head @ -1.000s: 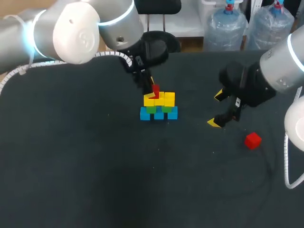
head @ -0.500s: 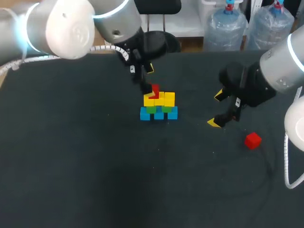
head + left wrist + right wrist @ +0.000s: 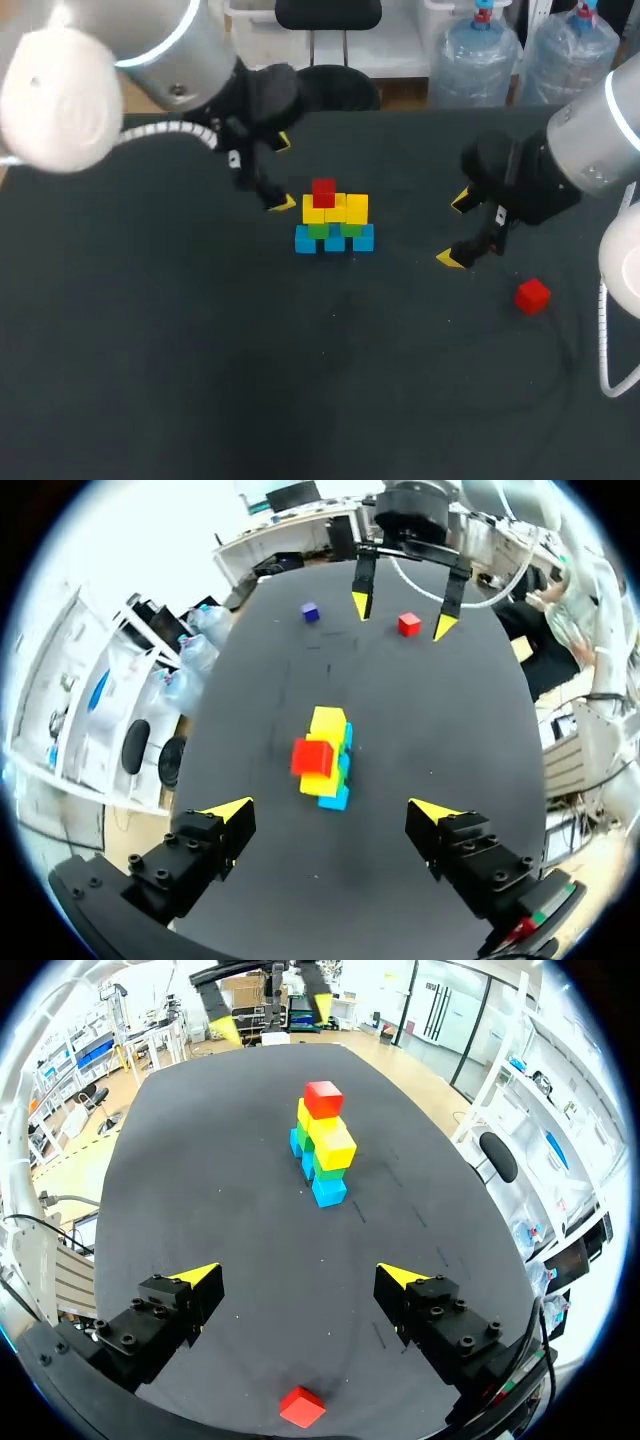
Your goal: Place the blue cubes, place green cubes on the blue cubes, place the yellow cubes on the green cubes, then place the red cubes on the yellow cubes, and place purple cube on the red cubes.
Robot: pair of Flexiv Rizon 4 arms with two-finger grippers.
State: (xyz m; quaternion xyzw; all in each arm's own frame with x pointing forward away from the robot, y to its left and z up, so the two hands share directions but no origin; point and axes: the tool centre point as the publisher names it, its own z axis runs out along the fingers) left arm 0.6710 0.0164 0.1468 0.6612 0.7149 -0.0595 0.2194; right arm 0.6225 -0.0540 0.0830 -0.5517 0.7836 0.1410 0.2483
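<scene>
Right wrist view. Nearest: loose red cube (image 3: 301,1406) on the table (image 3: 200,1160), lying back under the right gripper (image 3: 300,1276), behind its fingertips and touched by neither. The right gripper's fingers are spread wide, with nothing between them.

Ahead of it, well apart, is the stack (image 3: 320,1155). Blue cubes (image 3: 329,1192) form the base, green cubes (image 3: 322,1168) sit on them, and yellow cubes (image 3: 336,1145) sit on the green. The row runs straight away from this gripper. The stacked red cube (image 3: 323,1098) sits on the yellow layer at the row's far end. Past the stack, at the table's far side, is the left gripper (image 3: 272,1017), tips pointing down.

Left wrist view. The left gripper's fingers are also wide apart and hold nothing. The stack stands ahead of them, roughly centred on the gap and clear of both tips, with the stacked red cube on the end nearer this gripper. Farther on, across the table, the right gripper hangs with the loose red cube showing beyond its tips. Farthest is the purple cube (image 3: 310,611), off to one side of the right gripper, alone and well apart from the stack.

Head view. One gripper is on each side of the stack. The left one is near it but not touching, the right one farther off.
</scene>
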